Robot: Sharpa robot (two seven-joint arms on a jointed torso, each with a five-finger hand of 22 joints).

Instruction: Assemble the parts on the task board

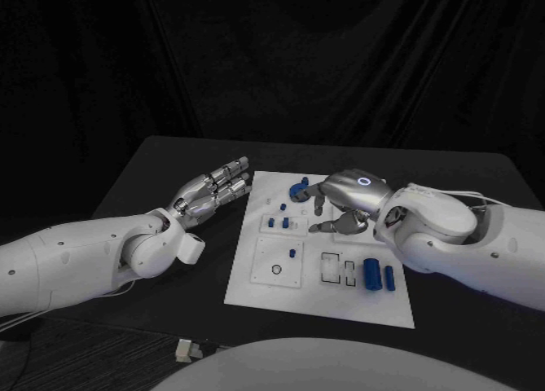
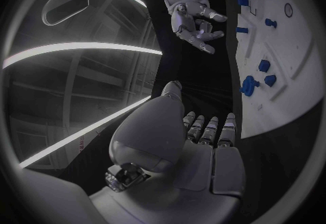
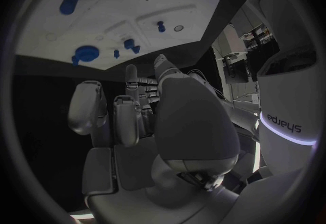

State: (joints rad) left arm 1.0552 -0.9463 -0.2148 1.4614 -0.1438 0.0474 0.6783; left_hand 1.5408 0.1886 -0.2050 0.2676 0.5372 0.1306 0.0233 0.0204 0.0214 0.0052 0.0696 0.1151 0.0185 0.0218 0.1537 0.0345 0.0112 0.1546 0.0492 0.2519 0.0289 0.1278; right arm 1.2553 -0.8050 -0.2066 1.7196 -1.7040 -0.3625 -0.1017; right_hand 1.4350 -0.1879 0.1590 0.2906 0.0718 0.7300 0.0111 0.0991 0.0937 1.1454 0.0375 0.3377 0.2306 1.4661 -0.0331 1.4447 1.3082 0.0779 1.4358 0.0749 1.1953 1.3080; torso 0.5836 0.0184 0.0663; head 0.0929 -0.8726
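Above the black table (image 1: 166, 163), the left hand (image 1: 211, 192) is held open beside the task board (image 1: 284, 285); the right hand (image 1: 343, 199) over it seems empty, fingers (image 2: 212, 16) partly curled.

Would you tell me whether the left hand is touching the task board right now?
Apart. In the head view the left hand lies over the black table with a dark strip between its fingertips and the task board; the left wrist view shows the same gap.

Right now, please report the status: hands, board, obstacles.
Left hand open, beside task board. Right hand part open, over board's far end. Blue parts on board, none held. Nothing in the way.
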